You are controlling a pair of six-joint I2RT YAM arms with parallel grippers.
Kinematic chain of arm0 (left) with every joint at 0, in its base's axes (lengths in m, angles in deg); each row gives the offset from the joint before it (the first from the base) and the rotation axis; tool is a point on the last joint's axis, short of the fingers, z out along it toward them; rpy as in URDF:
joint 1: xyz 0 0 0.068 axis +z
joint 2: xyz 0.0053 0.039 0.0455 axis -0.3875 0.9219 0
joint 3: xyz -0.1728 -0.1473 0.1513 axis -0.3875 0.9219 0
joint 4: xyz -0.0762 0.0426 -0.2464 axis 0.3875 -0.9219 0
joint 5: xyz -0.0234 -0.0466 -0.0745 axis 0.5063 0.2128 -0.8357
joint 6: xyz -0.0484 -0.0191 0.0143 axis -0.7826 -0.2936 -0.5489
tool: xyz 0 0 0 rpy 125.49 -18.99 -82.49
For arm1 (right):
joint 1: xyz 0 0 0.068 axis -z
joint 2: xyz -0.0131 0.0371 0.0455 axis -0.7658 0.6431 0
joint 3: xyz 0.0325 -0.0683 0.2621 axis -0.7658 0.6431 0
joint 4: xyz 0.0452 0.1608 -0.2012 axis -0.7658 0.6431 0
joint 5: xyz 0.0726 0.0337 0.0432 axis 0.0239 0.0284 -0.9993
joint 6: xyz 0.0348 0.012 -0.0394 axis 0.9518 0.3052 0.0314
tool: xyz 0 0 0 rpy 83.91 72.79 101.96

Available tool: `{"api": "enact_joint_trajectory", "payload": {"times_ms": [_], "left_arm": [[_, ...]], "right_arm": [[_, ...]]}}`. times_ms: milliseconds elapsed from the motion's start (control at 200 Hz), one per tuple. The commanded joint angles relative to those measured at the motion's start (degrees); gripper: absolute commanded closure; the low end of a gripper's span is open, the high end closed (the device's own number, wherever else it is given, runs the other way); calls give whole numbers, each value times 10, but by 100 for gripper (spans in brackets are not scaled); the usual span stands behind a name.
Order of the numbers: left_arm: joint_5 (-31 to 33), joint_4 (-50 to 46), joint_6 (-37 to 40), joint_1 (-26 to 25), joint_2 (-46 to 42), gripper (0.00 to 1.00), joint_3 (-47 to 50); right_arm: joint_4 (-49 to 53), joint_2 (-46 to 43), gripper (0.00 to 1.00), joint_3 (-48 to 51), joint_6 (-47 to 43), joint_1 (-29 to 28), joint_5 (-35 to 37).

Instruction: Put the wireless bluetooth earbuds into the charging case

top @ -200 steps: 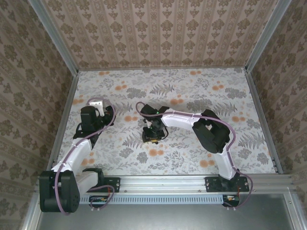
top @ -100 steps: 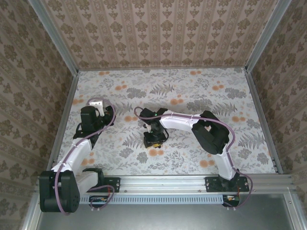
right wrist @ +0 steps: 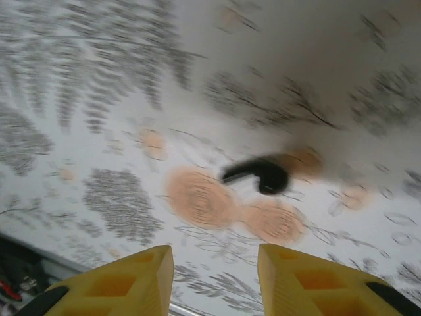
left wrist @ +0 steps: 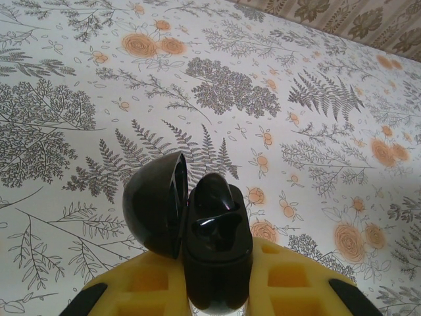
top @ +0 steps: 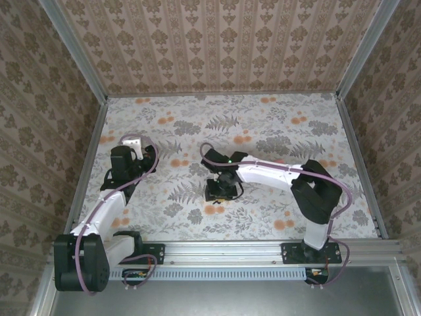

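Black charging case (left wrist: 214, 243), lid open at 9 o'clock, clamped in my left gripper (left wrist: 214, 280). Right gripper (right wrist: 212, 258) parted, empty; 1 blurred earbud (right wrist: 260, 174) at its 1 o'clock on table (right wrist: 99, 99).

Colours I see from here
Glossy black case (left wrist: 217, 240), black earbud (right wrist: 262, 174), yellow fingers (right wrist: 302, 280), white table cover (top: 276, 125) with grey ferns and orange blooms.

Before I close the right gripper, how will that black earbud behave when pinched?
The earbud looks tiny beside the right gripper: probably very light, easily nudged. Its rounded bud and thin stem may let it pivot or slip out.
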Motion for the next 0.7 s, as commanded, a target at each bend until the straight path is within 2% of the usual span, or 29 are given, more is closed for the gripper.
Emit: {"api": "enact_joint_trajectory", "payload": {"times_ms": [0, 695], "left_arm": [[-8, 7, 6, -4, 7, 89, -9], [1, -1, 14, -5, 4, 89, -9]], "right_arm": [[-27, -10, 59, 26, 52, 3, 21], [-71, 67, 58, -8, 24, 17, -14]]}}
